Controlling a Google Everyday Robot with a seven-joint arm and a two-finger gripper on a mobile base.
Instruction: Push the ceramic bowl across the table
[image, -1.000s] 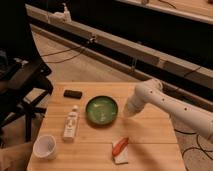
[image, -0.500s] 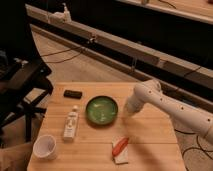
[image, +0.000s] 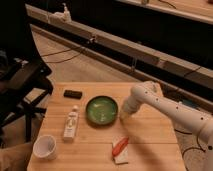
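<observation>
The gripper (image: 123, 116) hangs just right of the ceramic bowl (image: 102, 110) on the table (image: 150, 144). Whether it is open or closed cannot be told.

The pincer (image: 123, 117) is seen just beside the right edge of the ceramic bowl (image: 102, 110) on the counter (image: 150, 137). On the bowl's left side, the way is blocked by a white bottle (image: 71, 123) laid near it. A small black thing (image: 73, 94) is set farther back, and a white cup (image: 45, 147) is set at the near left corner. An orange thing (image: 120, 146) is laid in front of the bowl. Bare wood can be seen behind the bowl and at the near right.
</observation>
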